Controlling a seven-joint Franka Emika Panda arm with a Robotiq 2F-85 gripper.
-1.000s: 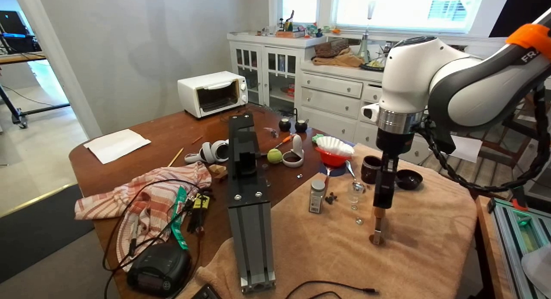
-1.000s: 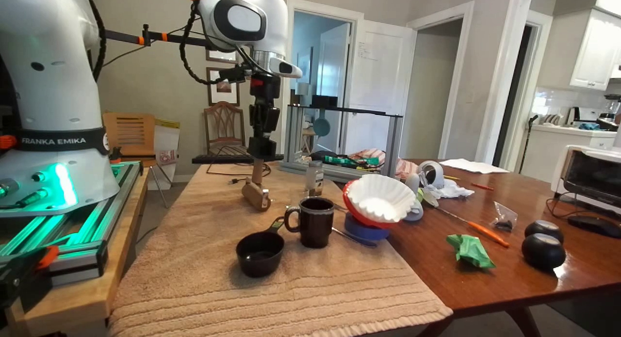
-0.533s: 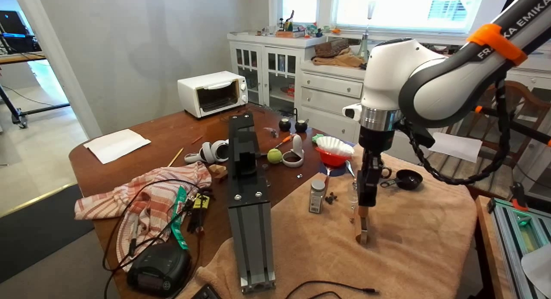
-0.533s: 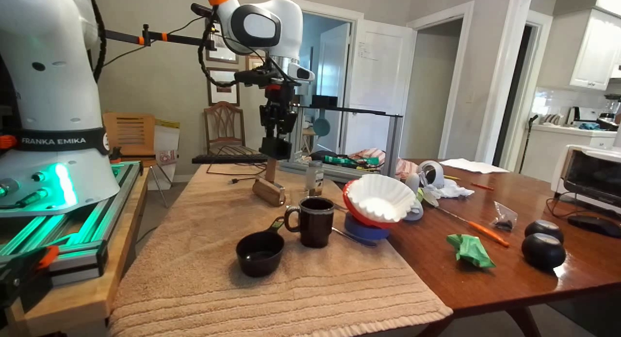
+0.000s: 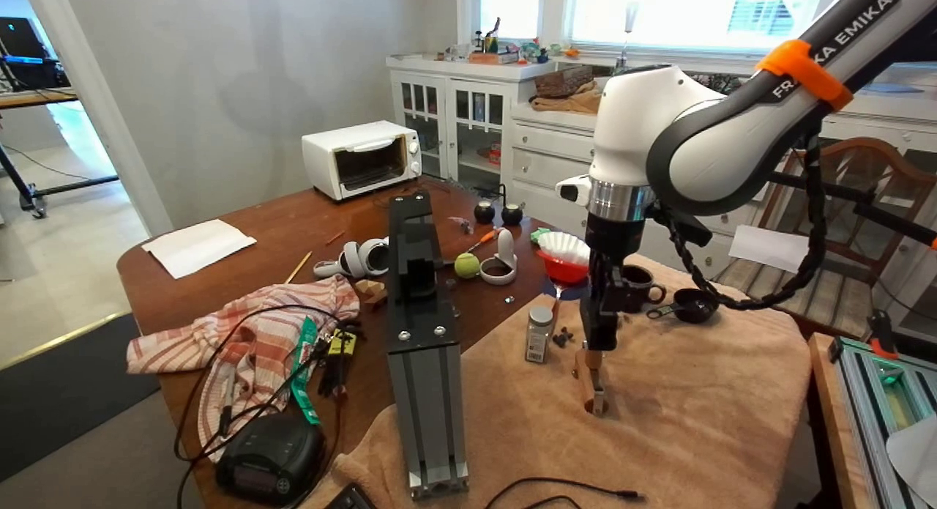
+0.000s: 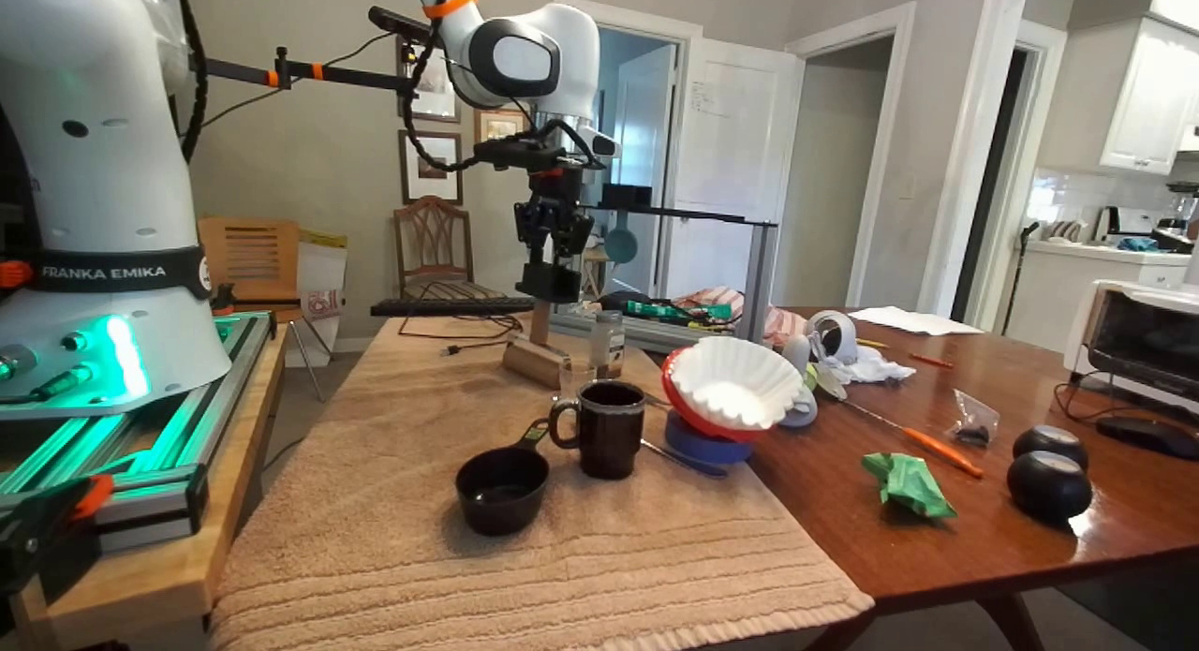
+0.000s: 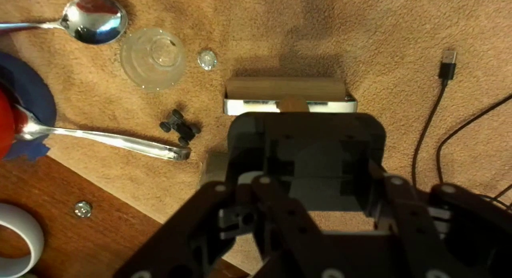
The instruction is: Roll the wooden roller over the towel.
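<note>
Pale walls (image 5: 241,69) and white cabinets (image 5: 553,176) stood behind a brown table (image 5: 307,234). Over its side nearest the arm's base (image 6: 169,347) lay a tan towel (image 6: 393,576), ribbed towards one end. The arm (image 5: 721,157), white and dark, reached above the towel. A metal frame (image 5: 424,399) stood with one foot on the towel; beside it lay a striped cloth (image 5: 212,329), and farther off stood a white oven (image 5: 359,161).

Pointing down from the arm, the gripper (image 6: 551,286) was drawn in narrow, holding the roller (image 6: 537,363) by its wooden handle (image 6: 540,323). The roller was handle up, its drum (image 7: 286,88) right at the towel; I could not tell whether the two touched.

In both exterior views a white filter (image 6: 735,389) sat in a red cone (image 5: 562,272) over a blue base (image 6: 698,442). Near them on the towel stood a black cup (image 6: 503,512) and, just beside it, a black mug (image 6: 611,436). A lidded jar (image 5: 539,340) stood upright near the roller.

In the wrist view a cable (image 7: 447,72) lay on one side of the drum, a clear glass (image 7: 152,60) on the other. One spoon (image 7: 94,20) lay just beside the glass; another spoon (image 7: 116,140) stretched from the blue base to a small black piece (image 7: 179,126). Between glass and drum lay a clear bead (image 7: 207,59).
</note>
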